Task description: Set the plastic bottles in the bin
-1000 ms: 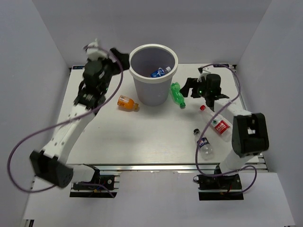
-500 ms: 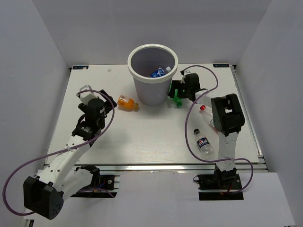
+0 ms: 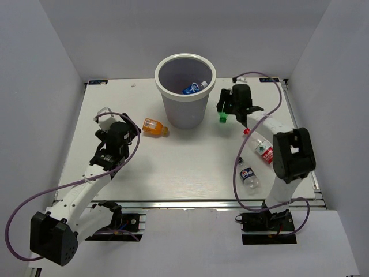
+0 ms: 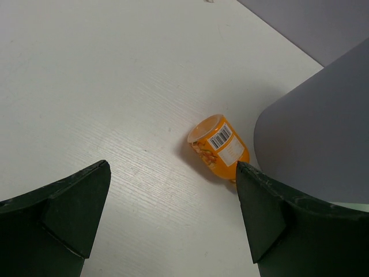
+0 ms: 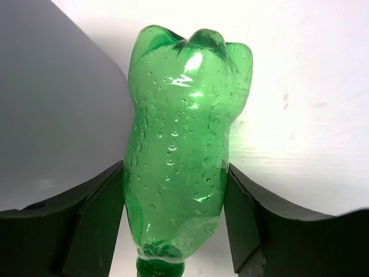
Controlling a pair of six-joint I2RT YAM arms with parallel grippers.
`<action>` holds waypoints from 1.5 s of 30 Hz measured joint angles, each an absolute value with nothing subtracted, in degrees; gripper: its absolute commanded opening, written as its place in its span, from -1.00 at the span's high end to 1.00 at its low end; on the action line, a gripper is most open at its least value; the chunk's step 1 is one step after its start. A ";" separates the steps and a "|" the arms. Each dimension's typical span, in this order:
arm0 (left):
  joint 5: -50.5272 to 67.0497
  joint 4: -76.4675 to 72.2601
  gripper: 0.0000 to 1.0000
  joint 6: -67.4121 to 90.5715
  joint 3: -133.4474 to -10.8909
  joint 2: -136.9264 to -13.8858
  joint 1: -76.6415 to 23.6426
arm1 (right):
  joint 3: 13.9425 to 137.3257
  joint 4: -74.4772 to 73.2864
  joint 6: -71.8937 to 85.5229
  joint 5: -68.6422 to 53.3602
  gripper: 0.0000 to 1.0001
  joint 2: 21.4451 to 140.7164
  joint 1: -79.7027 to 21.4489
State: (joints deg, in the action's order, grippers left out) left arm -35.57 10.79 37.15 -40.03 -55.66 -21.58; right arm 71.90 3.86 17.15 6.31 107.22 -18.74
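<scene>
The light-grey bin [image 3: 163,64] stands at the back centre with a blue-labelled bottle [image 3: 195,88] inside. My right gripper [image 3: 226,108] [image 5: 174,173] is just right of the bin, shut on the green bottle [image 5: 184,127], both fingers pressed against its sides. From above only its cap end [image 3: 221,120] shows below the gripper. The stubby orange bottle [image 3: 153,126] [image 4: 219,147] lies left of the bin's foot. My left gripper [image 3: 130,134] [image 4: 173,167] is open, a short way left of the orange bottle and facing it, holding nothing.
A red-labelled clear bottle [image 3: 260,147] and a dark-labelled one [image 3: 249,175] lie on the right, near the right arm. The bin wall [image 4: 317,127] [image 5: 57,115] is close to both grippers. White walls enclose the table.
The right gripper reached the green bottle beside the bin, closed on it and carried it slightly right. The left arm swung down from beside the bin to the table's left middle.
</scene>
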 measured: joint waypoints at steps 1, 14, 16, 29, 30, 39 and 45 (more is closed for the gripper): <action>-35.62 10.79 -0.96 37.28 -39.68 -55.66 -21.52 | 71.92 3.53 17.12 7.18 0.53 104.53 -18.72; -35.05 10.83 -0.96 37.78 -38.59 -59.68 -21.19 | 95.37 -1.30 9.78 7.62 0.25 93.86 -24.91; -34.50 10.76 -0.96 37.74 -38.59 -59.83 -21.10 | 101.49 -3.05 8.16 7.49 0.13 97.19 -27.86; -31.92 10.74 -0.96 36.86 -38.61 -59.81 -20.80 | 119.46 -17.26 3.38 7.14 -0.79 112.66 -33.65; -31.66 10.74 -0.96 36.73 -38.61 -59.81 -20.78 | 119.28 -17.26 3.03 7.16 -0.79 112.44 -33.61; -30.87 10.74 -0.96 36.05 -38.61 -59.75 -20.78 | 104.22 -18.28 2.68 7.79 -0.79 97.89 -30.74; -29.87 10.02 -0.96 35.97 -38.61 -59.53 -20.69 | 85.86 -18.20 5.85 10.55 -0.79 81.21 -21.43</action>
